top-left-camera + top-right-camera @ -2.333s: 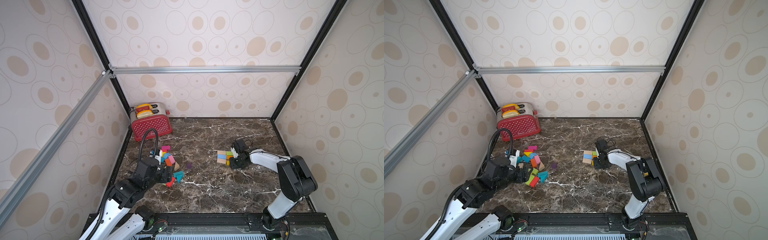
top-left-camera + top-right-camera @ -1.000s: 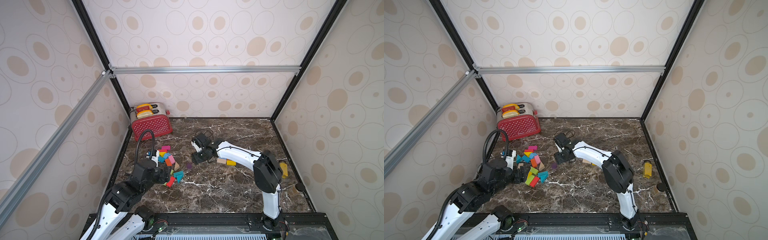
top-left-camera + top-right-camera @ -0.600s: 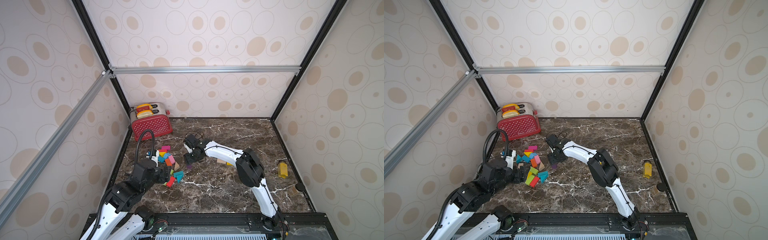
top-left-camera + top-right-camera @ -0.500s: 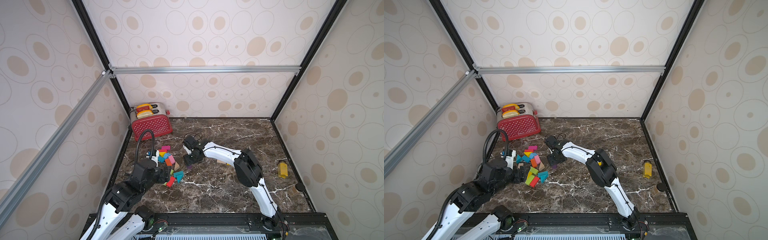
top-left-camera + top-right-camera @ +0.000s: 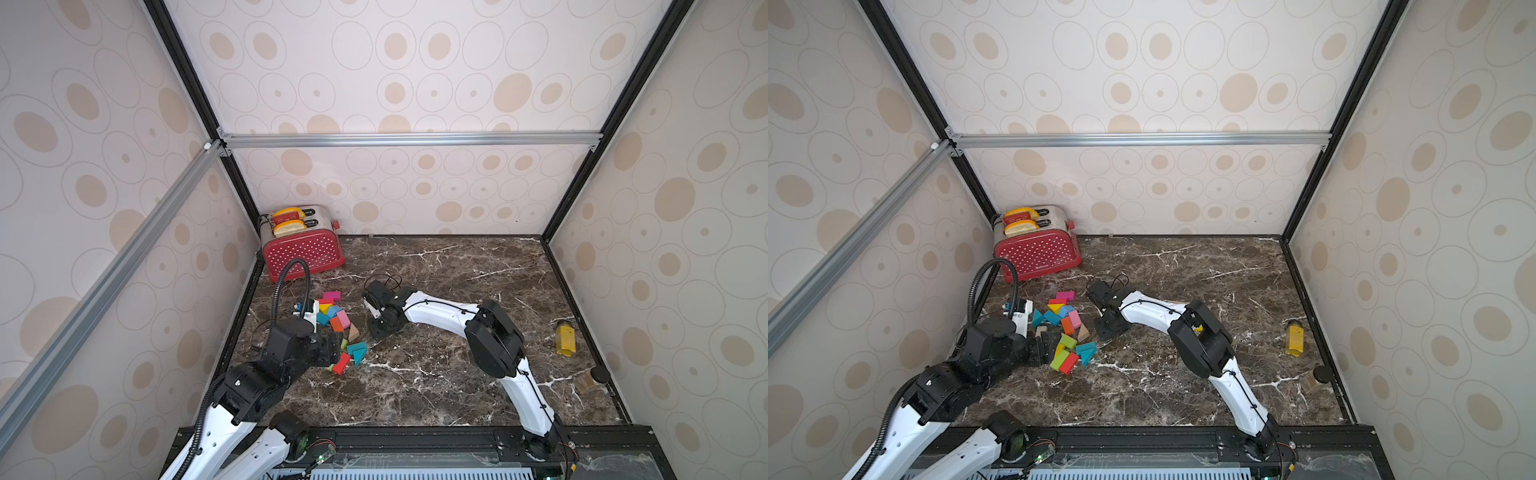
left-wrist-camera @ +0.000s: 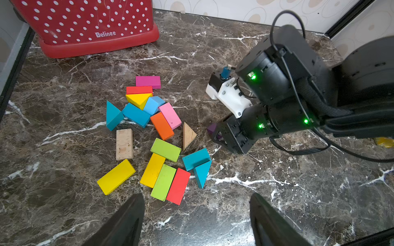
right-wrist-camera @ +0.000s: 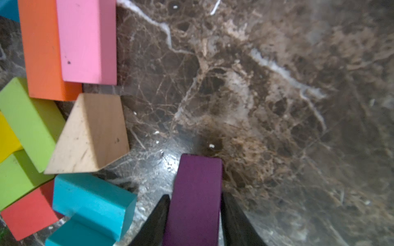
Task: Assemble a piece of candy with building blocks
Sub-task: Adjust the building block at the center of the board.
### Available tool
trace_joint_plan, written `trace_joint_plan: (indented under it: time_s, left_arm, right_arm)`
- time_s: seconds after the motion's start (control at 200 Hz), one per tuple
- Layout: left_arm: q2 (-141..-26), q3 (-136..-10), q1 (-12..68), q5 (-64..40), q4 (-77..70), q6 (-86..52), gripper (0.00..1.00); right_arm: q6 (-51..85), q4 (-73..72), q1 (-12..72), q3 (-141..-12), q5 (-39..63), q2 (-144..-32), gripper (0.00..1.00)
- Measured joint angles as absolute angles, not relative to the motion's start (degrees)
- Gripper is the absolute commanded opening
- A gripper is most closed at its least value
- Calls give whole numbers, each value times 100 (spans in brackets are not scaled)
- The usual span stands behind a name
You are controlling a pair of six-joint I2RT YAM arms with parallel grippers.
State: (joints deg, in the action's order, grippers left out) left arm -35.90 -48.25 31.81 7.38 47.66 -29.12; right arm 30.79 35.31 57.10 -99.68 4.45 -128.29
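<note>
Beside the wood wedge point(image 7: 91, 134), my right fingers point(image 7: 155, 223) pinch the purple block point(image 7: 196, 196); farther from it my left fingers point(image 6: 128, 219) gape, empty. Pick-up step, I judge: next, lift straight, clear of the wedge.

The marble surface point(image 5: 436, 374) carries a red toaster point(image 5: 305, 251) at ten o'clock and building blocks point(image 5: 338, 322) at nine. A yellow bottle point(image 5: 565, 340) lies at three, a dark-capped jar point(image 5: 590, 380) at four.
</note>
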Motion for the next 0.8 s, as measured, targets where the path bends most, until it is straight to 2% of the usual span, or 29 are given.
trace_joint_plan:
  time_s: [0.225, 0.401, 0.801]
  left_arm:
    - [-3601, -4825, 3181, 735, 4766, -2912, 79]
    - [-3616, -4825, 3181, 720, 4766, -2912, 79]
    - [-3625, -4825, 3181, 690, 4766, -2912, 79]
  right_arm:
    - [3157, 2773, 5640, -9026, 954, -12335, 35]
    - [3511, 1970, 5389, -8029, 1568, -11830, 41]
    - [3997, 832, 4987, -7181, 2255, -11533, 49]
